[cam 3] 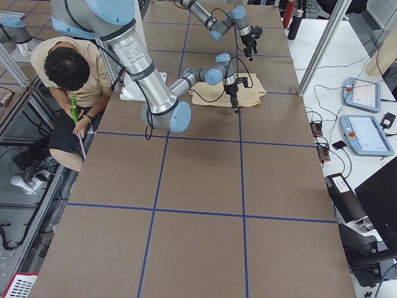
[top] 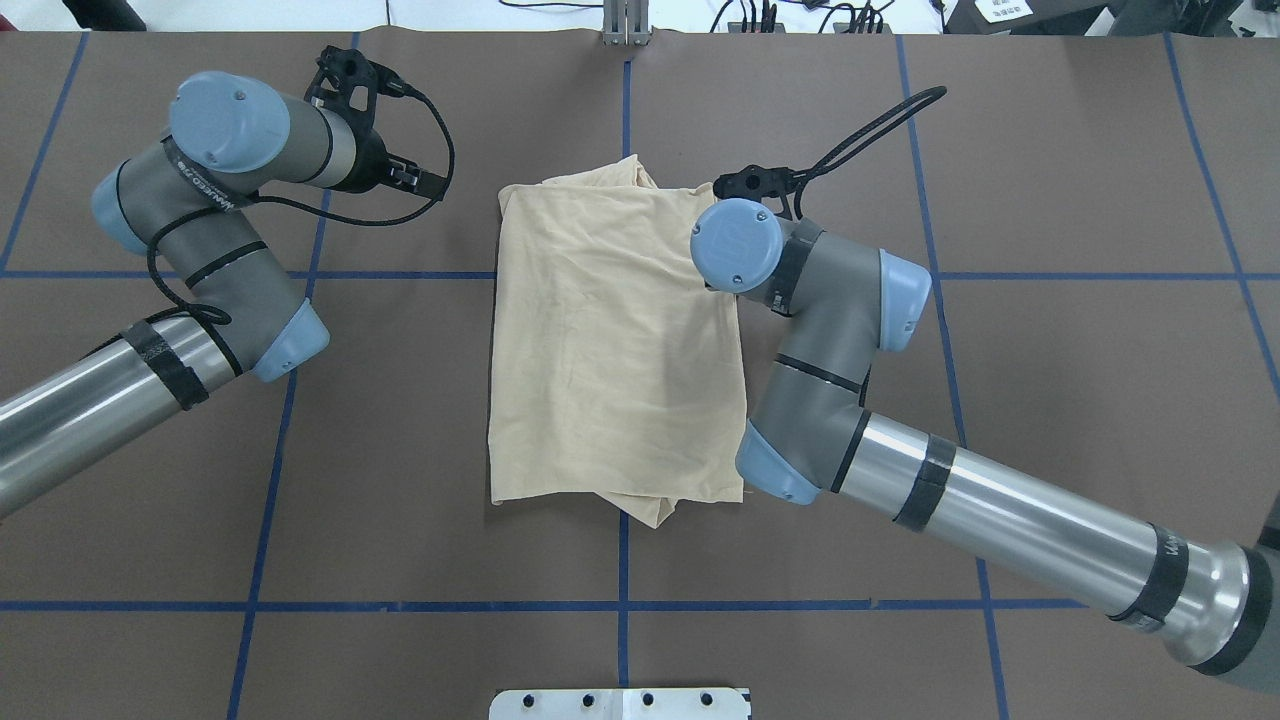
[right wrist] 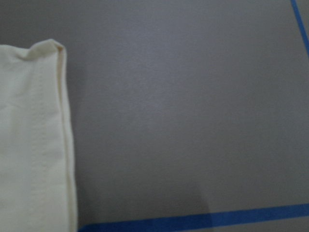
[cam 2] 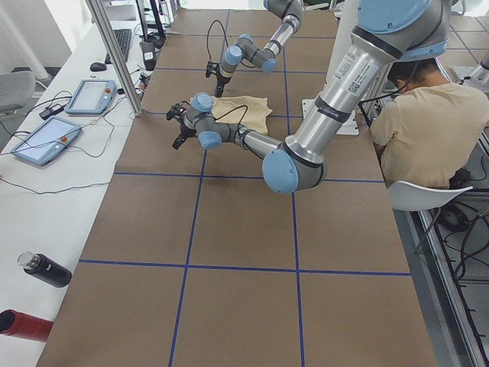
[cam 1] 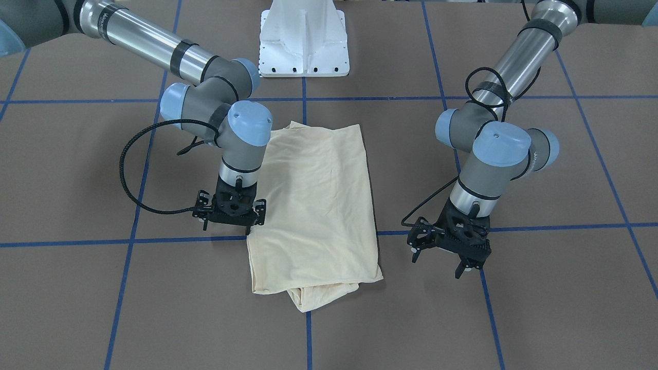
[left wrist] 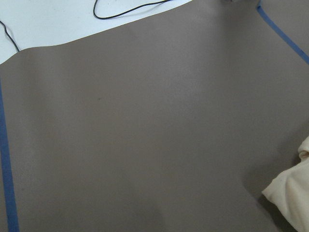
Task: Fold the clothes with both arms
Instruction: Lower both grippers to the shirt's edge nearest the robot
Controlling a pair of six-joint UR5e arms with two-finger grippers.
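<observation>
The pale cream-yellow shirt [cam 1: 313, 205] lies folded into a long rectangle at the table's middle, plain side up, with a fold of cloth sticking out at its far end [top: 610, 340]. The print and neck tag are hidden. My right gripper [cam 1: 226, 226] is open and empty, hovering at the shirt's side edge, partway along it; the right wrist view shows the shirt's hem [right wrist: 34, 145] flat on the table. My left gripper [cam 1: 437, 263] is open and empty, clear of the shirt on its other side [top: 385, 125]. The left wrist view shows one shirt corner [left wrist: 292, 198].
The white pedestal base [cam 1: 303, 46] stands at the robot's side of the table. Blue tape lines [cam 1: 308, 241] cross the brown table cover. A seated person [cam 2: 428, 130] is beside the table. Pendants [cam 2: 92, 95] and bottles [cam 2: 46, 269] lie on a side bench.
</observation>
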